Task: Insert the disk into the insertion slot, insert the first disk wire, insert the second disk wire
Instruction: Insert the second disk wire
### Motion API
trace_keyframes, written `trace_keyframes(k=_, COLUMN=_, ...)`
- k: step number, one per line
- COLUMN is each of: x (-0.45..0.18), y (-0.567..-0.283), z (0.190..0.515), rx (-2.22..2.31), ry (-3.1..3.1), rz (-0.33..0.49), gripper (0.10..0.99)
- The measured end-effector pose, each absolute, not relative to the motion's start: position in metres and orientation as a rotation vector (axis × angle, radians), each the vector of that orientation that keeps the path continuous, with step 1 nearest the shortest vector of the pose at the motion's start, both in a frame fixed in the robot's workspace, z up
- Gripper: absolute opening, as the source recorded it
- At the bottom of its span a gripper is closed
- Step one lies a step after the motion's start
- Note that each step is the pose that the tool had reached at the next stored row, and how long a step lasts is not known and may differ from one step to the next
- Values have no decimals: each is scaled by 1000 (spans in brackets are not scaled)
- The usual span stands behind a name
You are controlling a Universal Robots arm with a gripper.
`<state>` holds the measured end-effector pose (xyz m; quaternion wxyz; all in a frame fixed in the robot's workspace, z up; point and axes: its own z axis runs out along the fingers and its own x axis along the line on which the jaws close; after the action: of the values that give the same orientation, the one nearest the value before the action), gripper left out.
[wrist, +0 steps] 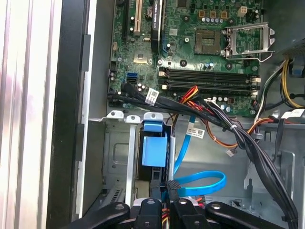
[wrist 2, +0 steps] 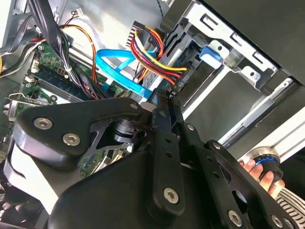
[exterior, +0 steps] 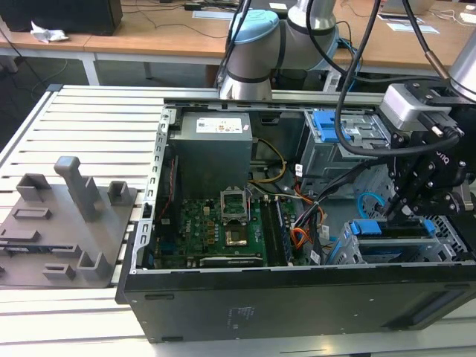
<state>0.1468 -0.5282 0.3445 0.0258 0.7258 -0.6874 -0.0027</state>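
My gripper (exterior: pixel 399 207) reaches down into the open computer case at the exterior view's right. Its black fingers (wrist: pixel 158 208) are shut on the black plug of a flat blue disk wire (wrist: pixel 205 183), which loops away from the tips. That blue wire (wrist 2: pixel 114 67) ends right at the fingertips (wrist 2: pixel 164 102) in the second wrist view. The disk (exterior: pixel 390 229) lies in the insertion slot (wrist: pixel 116 157), its blue caddy tab (wrist: pixel 155 145) facing the gripper. A red, yellow and black wire bundle (wrist 2: pixel 152 52) runs to a plug beside the disk's end.
The motherboard (wrist: pixel 190 57) and bundled black cables (wrist: pixel 248 143) lie close beside the bay. A taller grey cage with a blue latch (exterior: pixel 331 126) stands behind. A person's hand (wrist 2: pixel 259 174) rests outside the case. A grey fixture plate (exterior: pixel 63 223) sits on the table at the exterior view's left.
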Motion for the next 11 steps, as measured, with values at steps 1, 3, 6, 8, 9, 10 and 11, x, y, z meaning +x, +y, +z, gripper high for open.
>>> trace_keyframes(k=1, x=148, y=-528, z=344, rx=2243, ry=-2125, rz=-8, gripper=165)
trace_keyframes(k=3, x=149, y=-529, z=344, rx=2243, ry=-2125, rz=-8, gripper=165)
trace_keyframes(k=6, x=150, y=-530, z=343, rx=2243, ry=-2125, rz=-9, gripper=165)
trace_keyframes(k=8, x=151, y=-532, z=342, rx=2243, ry=-2126, rz=-9, gripper=165)
trace_keyframes(k=9, x=151, y=-532, z=342, rx=2242, ry=-2126, rz=-9, gripper=165)
trace_keyframes(k=10, x=151, y=-532, z=342, rx=2242, ry=-2126, rz=-9, gripper=165)
trace_keyframes(k=11, x=151, y=-533, z=341, rx=2242, ry=-2126, rz=-9, gripper=165)
